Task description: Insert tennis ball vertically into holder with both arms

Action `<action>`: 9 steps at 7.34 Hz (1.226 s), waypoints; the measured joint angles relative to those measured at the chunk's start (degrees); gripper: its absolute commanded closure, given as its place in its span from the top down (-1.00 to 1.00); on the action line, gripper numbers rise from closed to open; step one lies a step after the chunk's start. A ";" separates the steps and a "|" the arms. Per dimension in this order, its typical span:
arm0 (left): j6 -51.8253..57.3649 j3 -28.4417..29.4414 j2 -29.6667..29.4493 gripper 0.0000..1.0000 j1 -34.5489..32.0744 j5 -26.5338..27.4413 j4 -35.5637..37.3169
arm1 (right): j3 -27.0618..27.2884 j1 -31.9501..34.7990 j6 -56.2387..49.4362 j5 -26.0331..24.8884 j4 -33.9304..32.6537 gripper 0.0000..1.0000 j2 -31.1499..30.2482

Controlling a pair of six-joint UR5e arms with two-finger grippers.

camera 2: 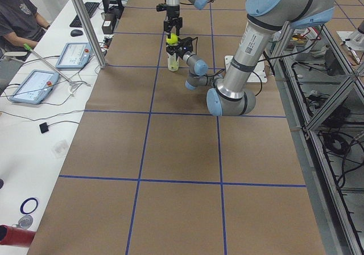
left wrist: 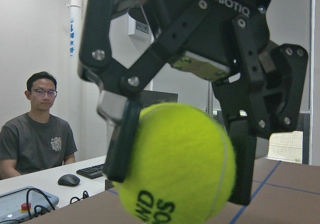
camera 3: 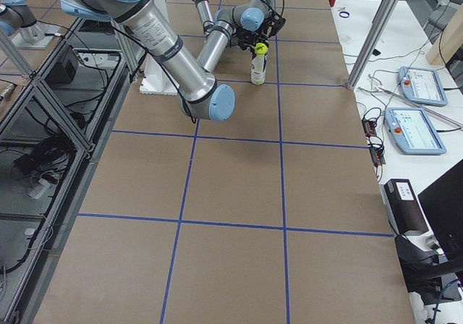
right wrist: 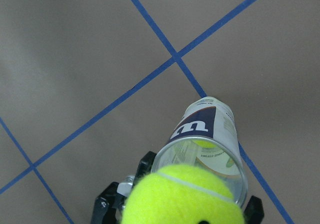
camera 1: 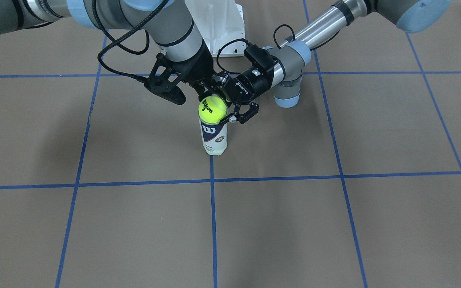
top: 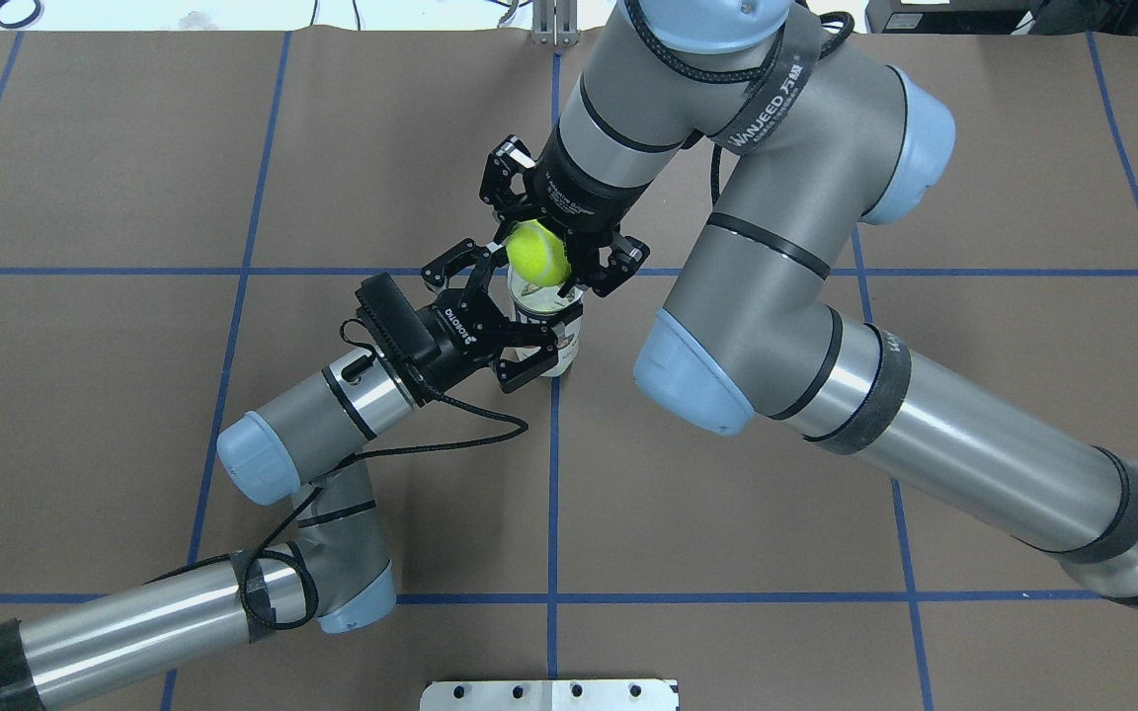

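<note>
Hovering over the holder (camera 1: 214, 138), right claw (top: 539, 252) releases the light, fuzzy tennis ball (camera 1: 212, 110) (probably squashy, forgiving); left claw (top: 515, 308) stays open around the ball at that likely slick, thin-walled holder's rim.

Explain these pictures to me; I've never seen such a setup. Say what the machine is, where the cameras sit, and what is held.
These are two robot arms at a brown table with blue tape lines; each ends in a two-fingered tool. Four pictures come from fixed cameras: one facing the robot, one behind and above it, one at each table end. Two come from cameras on the wrists. A clear tennis-ball tube stands upright on the table; one ball lies at its bottom. The left tool has its fingers on either side of a ball at the tube's mouth, wide open. The right tool is letting go of this yellow tennis ball right at the tube's open mouth. The man in the left wrist picture sits at a desk.
</note>
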 measured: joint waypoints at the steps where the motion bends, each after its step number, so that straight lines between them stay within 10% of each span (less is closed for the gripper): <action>1: -0.02 0.00 0.00 0.84 -0.01 0.00 0.00 | 0.01 -0.08 0.02 0.01 0.00 0.98 0.00; 5: -0.40 -1.25 1.20 0.98 -0.17 1.24 -2.69 | 0.45 1.65 -0.19 0.48 0.00 0.98 -0.07; 9: -0.80 -16.86 17.10 0.98 -0.57 4.11 -5.22 | 5.89 11.69 -9.74 4.16 0.00 0.98 -11.57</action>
